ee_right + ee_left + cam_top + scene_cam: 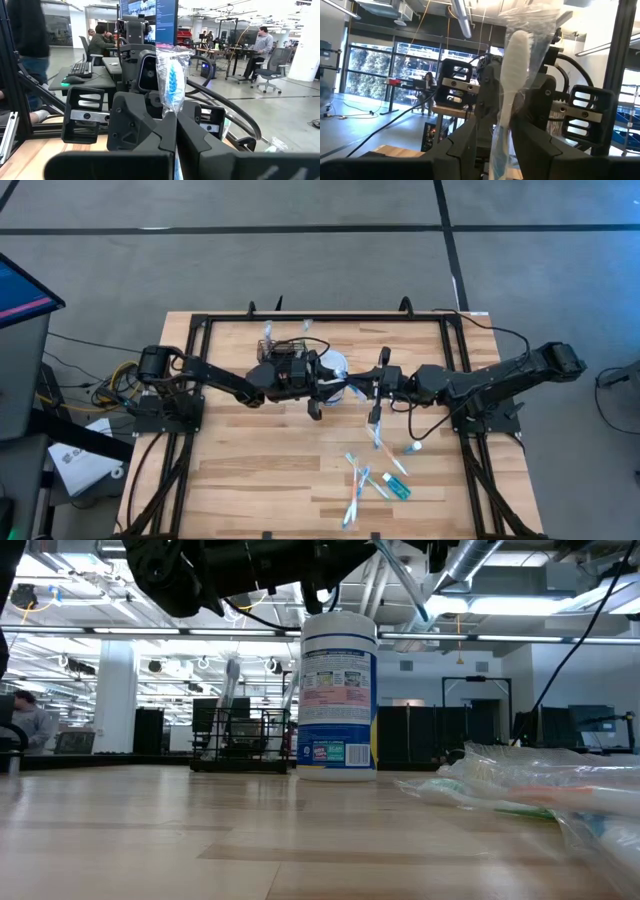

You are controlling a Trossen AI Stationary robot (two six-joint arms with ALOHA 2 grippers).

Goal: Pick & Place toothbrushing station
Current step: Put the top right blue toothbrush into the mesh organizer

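- Both arms are up over the middle of the counter point(250, 470), facing each other, both at the same plastic-wrapped toothbrush.
- Left gripper point(502, 135) is still part open around the wrapped toothbrush point(512, 65) with a white head sticking up, clear in the left wrist view.
- Right gripper point(175, 122) is pinched on the same wrapped brush point(171, 82), which has blue bristles.
- The toothbrushing station point(242, 740), a black wire-mesh rack, sits on the far side of the counter, just left of the white wipes tub point(338, 695) in the low view. From above it's mostly hidden under the left arm.
- A couple of brushes look like they're already standing in the rack, but I can't be sure from here.
- Still to go, I'd say: the one held brush, plus the loose wrapped toothbrushes point(362, 480) lying near-right on the counter, well apart from the rack. So partway through at best.
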